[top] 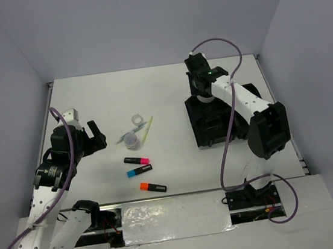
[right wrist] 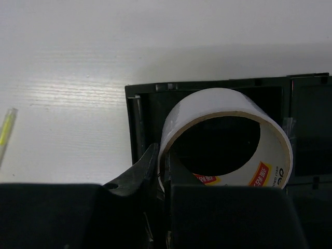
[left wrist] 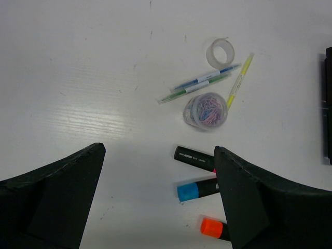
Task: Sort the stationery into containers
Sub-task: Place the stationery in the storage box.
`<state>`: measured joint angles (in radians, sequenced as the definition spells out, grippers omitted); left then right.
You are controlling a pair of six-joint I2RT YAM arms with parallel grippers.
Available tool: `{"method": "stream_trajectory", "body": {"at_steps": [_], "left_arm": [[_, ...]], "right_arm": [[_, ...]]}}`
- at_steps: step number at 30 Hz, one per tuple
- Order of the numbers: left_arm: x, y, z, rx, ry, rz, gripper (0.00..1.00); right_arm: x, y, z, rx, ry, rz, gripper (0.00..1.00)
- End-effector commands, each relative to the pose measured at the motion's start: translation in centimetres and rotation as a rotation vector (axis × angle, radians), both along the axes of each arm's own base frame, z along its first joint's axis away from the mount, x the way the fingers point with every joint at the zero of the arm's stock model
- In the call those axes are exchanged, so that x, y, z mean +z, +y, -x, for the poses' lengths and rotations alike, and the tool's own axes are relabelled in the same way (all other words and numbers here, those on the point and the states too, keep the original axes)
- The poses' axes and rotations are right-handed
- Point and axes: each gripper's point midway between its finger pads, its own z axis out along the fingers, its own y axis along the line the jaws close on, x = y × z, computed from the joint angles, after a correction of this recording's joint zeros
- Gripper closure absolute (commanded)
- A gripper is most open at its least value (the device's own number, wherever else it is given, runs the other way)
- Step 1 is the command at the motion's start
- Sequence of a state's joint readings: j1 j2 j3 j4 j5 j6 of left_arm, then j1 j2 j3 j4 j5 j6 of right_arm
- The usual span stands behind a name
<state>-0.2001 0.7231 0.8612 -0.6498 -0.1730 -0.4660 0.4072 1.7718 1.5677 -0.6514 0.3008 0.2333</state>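
Right wrist view, right end effector (right wrist: 163,168) pinching the wall of the grey tape roll (right wrist: 207,101), roll upright over the black organiser tray (right wrist: 150,89), left end effector (left wrist: 160,153) spread wide above the bench (left wrist: 78,78), three highlighters (left wrist: 194,190) lying there, partly hidden by one finger.

Overhead wide view — wrist views close, downward.

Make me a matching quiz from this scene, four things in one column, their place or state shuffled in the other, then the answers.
1. tape roll
2. left end effector
3. round pot
4. orange highlighter

A. on the table, closest to its near edge
B. open, empty
C. pinched by the right end effector at the tray
D. holds coloured paper clips

Pairs: 1-C, 2-B, 3-D, 4-A
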Motion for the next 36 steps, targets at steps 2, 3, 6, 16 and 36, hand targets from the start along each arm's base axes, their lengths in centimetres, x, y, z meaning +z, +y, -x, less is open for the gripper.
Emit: {"method": "stream_trajectory", "body": {"at_steps": [2,3,6,16,36], "left_arm": [[1.1,-0.4,-0.7,-0.027,-0.051,-0.001,0.01],[1.2,-0.4,-0.7,-0.027,-0.054,0.0,0.01],[1.2,-0.4,-0.7,-0.028,-0.053,-0.002,0.01],[1.2,-0.4,-0.7,-0.028,-0.053,0.0,0.01],[1.2,-0.4,-0.7,-0.026,-0.053,0.001,0.01]], "right_arm": [[-1.6,-1.6,0.4,-0.036,0.035,0.031,0.91],[-2.2,-2.0,0.7,-0.046,0.047,0.035,0.91],[-3.0,-2.9,1.1,-0.074,0.06,0.032,0.89],[-4.3,-3.1,1.8,-0.065,0.082,0.002,0.55],[0.5,7.5,1.2,0.205,-0.021,-0.081,0.2]]}}
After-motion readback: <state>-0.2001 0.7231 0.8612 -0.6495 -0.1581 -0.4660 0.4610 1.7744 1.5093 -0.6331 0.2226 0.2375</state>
